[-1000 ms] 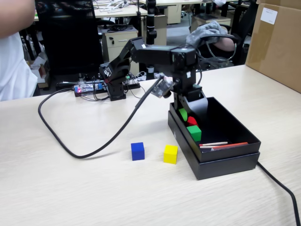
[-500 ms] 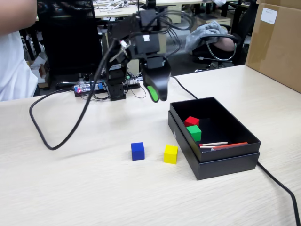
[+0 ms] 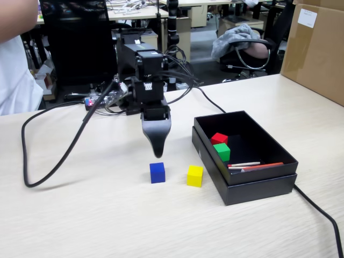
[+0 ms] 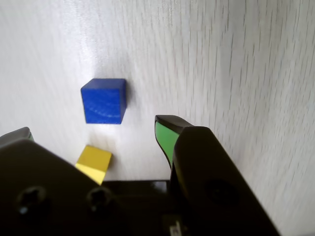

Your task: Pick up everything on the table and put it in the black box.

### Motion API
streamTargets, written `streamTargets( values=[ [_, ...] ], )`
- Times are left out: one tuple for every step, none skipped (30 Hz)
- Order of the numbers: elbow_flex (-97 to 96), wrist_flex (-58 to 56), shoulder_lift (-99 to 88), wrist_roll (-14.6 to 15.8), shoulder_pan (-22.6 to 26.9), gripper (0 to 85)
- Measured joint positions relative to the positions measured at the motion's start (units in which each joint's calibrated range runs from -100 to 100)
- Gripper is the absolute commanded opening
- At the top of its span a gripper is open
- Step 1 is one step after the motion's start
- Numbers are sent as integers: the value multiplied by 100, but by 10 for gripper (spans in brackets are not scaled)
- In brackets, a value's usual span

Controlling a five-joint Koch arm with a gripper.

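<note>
A blue cube (image 3: 157, 172) and a yellow cube (image 3: 194, 176) lie on the pale wooden table, to the left of the black box (image 3: 258, 189) in the fixed view. In the box lie a red cube (image 3: 219, 138), a green cube (image 3: 222, 152) and thin pens (image 3: 252, 165). My gripper (image 3: 157, 151) points straight down, a little above and behind the blue cube. In the wrist view my gripper (image 4: 93, 130) is open and empty. Its green-padded fingertips (image 4: 165, 137) stand wide apart, with the blue cube (image 4: 103, 101) just ahead of the gap and the yellow cube (image 4: 94, 162) below it.
A black cable (image 3: 32, 161) loops over the table on the left of the fixed view, and another cable (image 3: 322, 215) runs off from behind the box at the right. A cardboard box (image 3: 317, 48) stands at the far right. A person (image 3: 16, 64) is at the far left.
</note>
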Motion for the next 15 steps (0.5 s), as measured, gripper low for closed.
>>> streamTargets(
  values=[
    [-9,0,104,-5,0,496],
    [-18,0,233,-5,0,496],
    [9,8,375,-5,-5,496],
    [0,0,608,-10,-20,496],
    [0,0,738,-5,-24,496],
    [192,8,1049,-5,-39,493],
    [210,8,1061,-10,-39,489],
    [438,8,1294,-10,-63,483],
    [447,8,1307,-10,-63,479],
    [539,8,1398,-5,-83,473],
    [621,8,1502,-15,-93,472],
    [657,8,1579,-10,-107,467],
    [657,8,1657,-10,-117,445],
    [657,8,1735,-10,-127,428],
    [657,8,1812,-15,-132,410]
  ],
)
